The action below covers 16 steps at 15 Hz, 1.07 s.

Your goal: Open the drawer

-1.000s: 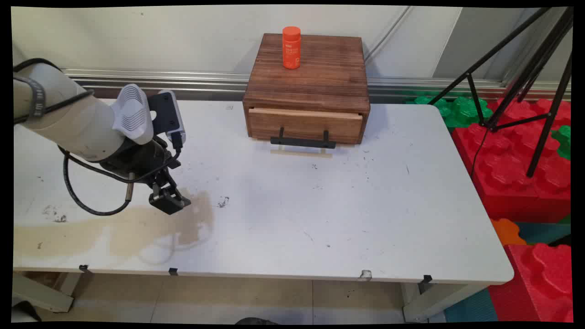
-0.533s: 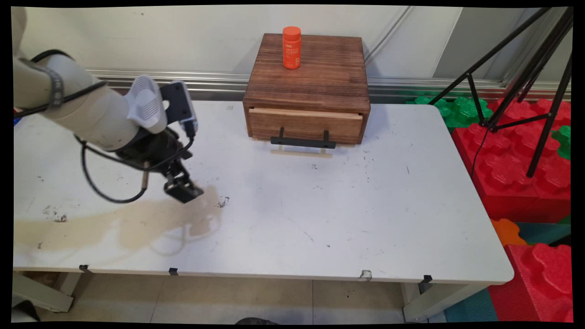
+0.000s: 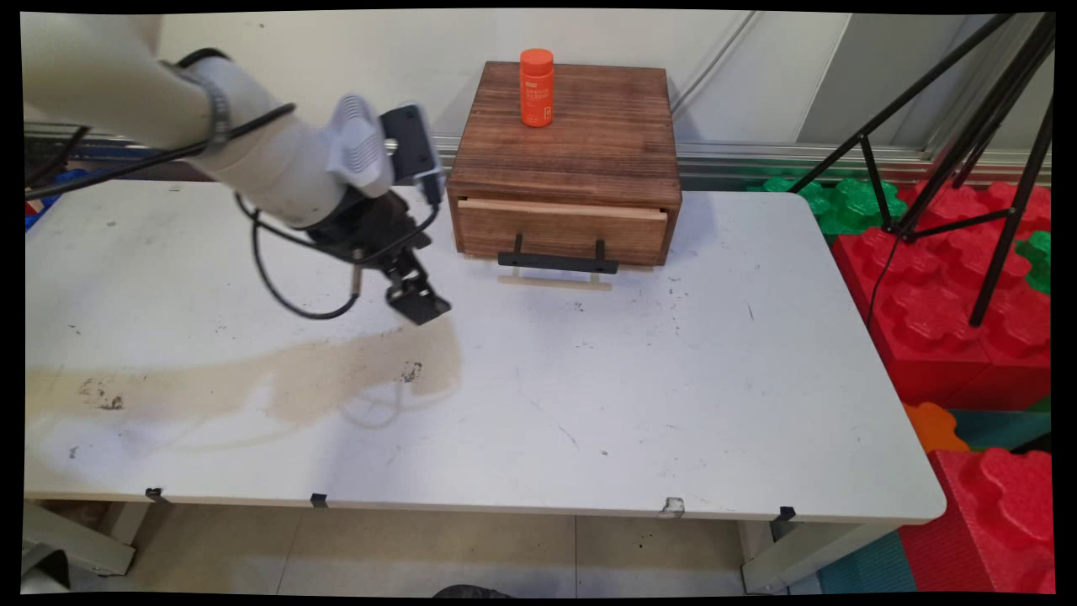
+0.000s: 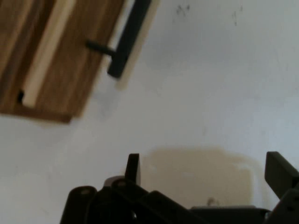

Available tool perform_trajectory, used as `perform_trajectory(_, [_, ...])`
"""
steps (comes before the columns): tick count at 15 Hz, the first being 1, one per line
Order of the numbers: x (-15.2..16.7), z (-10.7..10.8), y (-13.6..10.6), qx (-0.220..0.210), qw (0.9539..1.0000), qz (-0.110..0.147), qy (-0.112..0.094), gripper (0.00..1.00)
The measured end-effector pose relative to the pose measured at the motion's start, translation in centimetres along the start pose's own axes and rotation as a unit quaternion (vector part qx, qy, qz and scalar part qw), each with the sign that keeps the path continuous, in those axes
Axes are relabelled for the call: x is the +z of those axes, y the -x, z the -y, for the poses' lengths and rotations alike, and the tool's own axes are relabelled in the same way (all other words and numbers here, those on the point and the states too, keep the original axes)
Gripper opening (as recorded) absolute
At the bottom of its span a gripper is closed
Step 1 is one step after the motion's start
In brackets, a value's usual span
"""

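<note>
White work table against a pale wall, foam blocks lying to the right.

A white table, scuffed and bearing the brownish shadow of the robot arm, is standing before a pale wall with a metal rail running along its base. Beige floor tiles are showing under the near edge. To the right, red foam blocks and green foam blocks are lying stacked, with a black tripod standing over them.
</note>
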Motion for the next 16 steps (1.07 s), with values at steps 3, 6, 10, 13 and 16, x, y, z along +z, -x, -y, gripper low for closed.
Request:
perform_trajectory(3, [1.7, 0.7, -2.4, 0.010, 0.9999, -0.011, -0.002, 1.00])
perform_trajectory(6, [3.8, 1.2, -4.5, 0.017, 0.9997, -0.017, -0.001, 1.00])
perform_trajectory(10, [6.8, 1.7, -6.6, 0.028, 0.9994, -0.020, 0.002, 1.00])
perform_trajectory(13, [9.8, 2.3, -7.9, 0.036, 0.9991, -0.020, 0.004, 1.00])
perform_trajectory(16, [12.6, 2.7, -8.9, 0.040, 0.9990, -0.019, 0.004, 1.00])
